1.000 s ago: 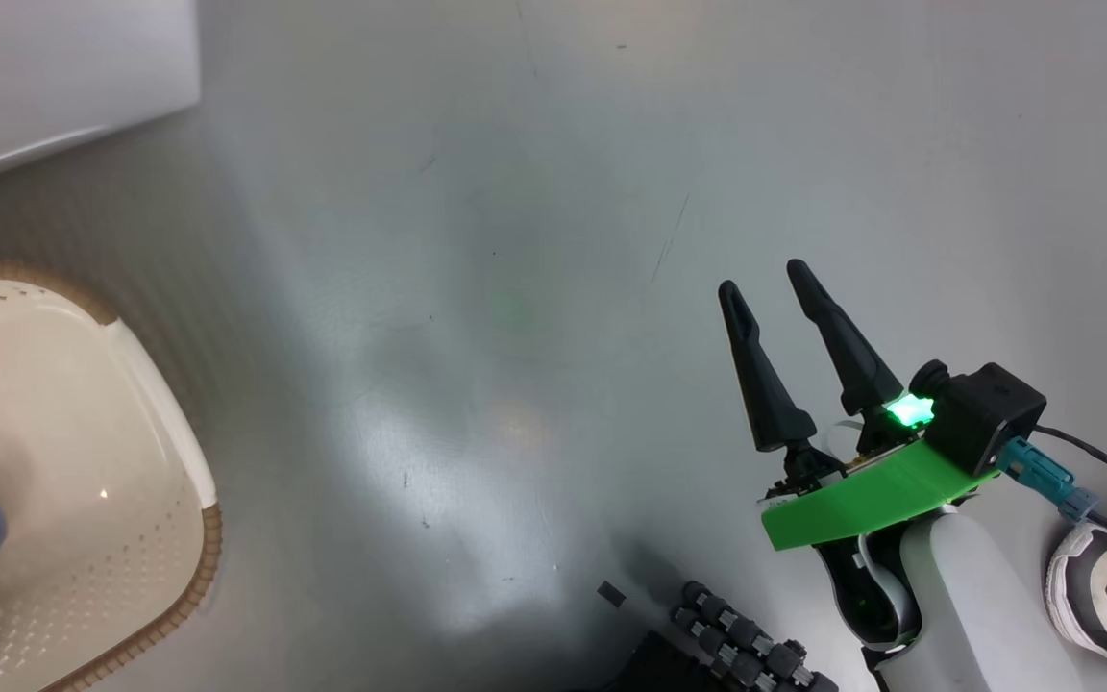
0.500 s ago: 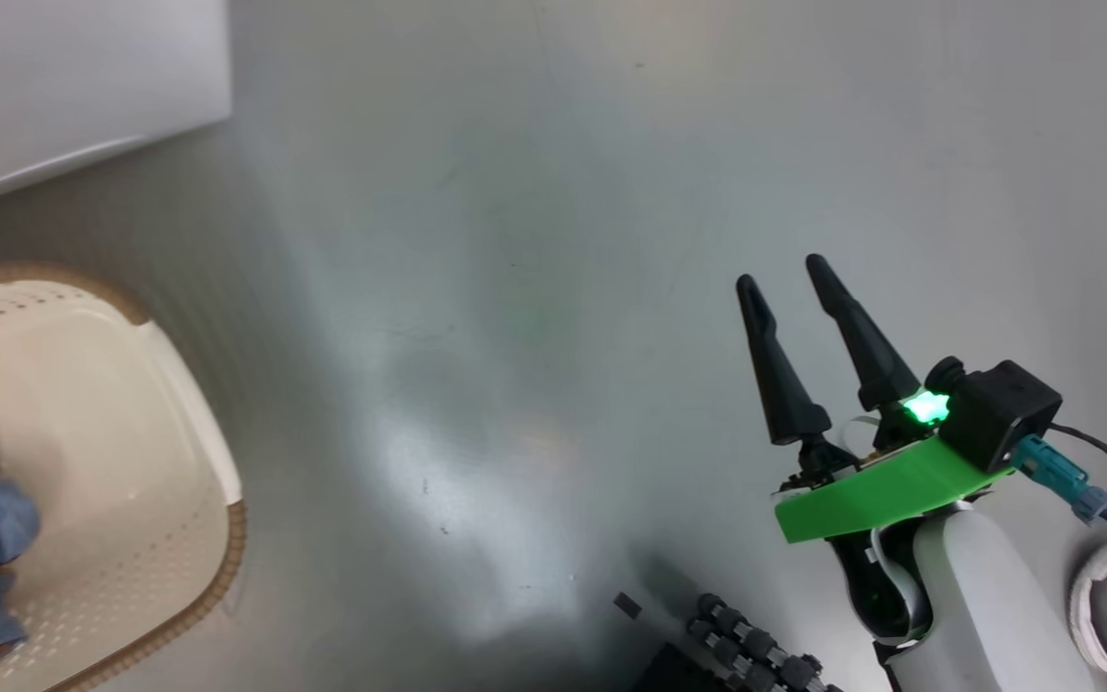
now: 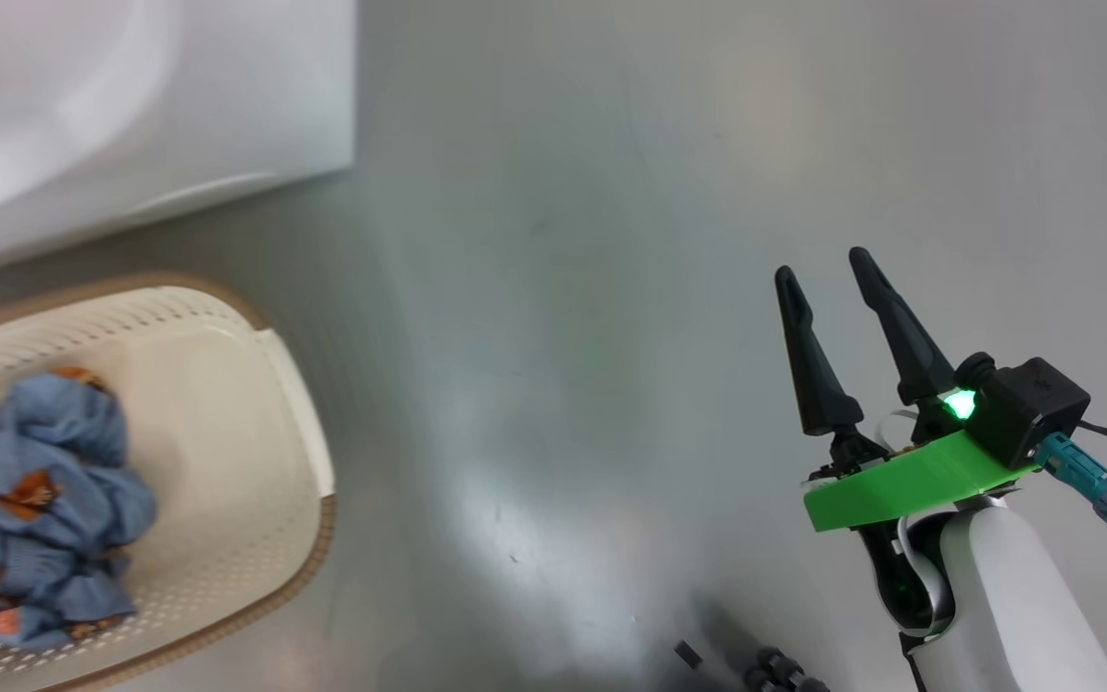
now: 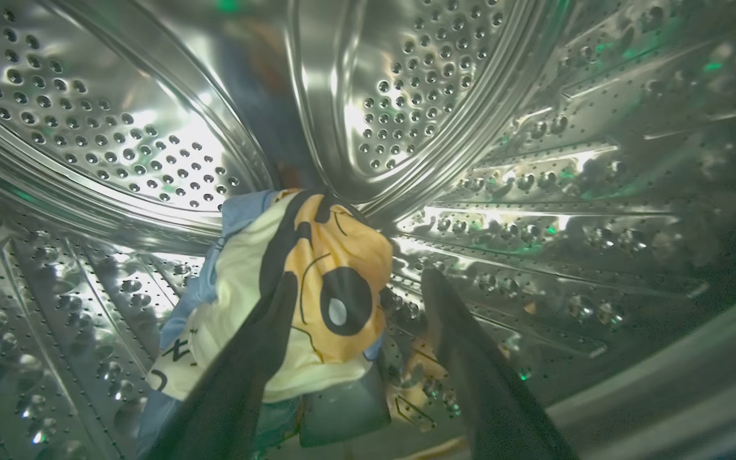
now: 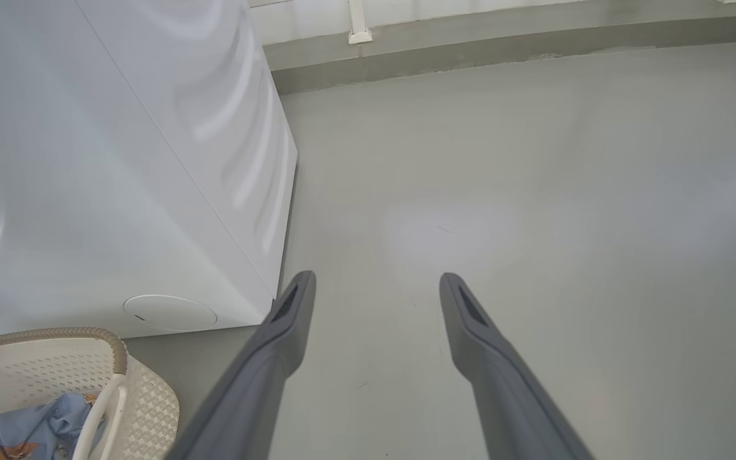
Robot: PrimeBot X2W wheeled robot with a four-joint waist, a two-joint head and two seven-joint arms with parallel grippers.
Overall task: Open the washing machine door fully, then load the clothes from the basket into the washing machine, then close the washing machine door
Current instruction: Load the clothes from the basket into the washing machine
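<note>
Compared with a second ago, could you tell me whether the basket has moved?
No: only the view shifted; the basket still sits just below the washer corner.

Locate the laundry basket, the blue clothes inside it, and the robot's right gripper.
basket (image 3: 217, 423), head view, bare cream inner wall.
blue clothes (image 3: 44, 490), head view, middle of the bundle.
right gripper (image 3: 823, 266), head view, midway between its two fingertips.
</note>
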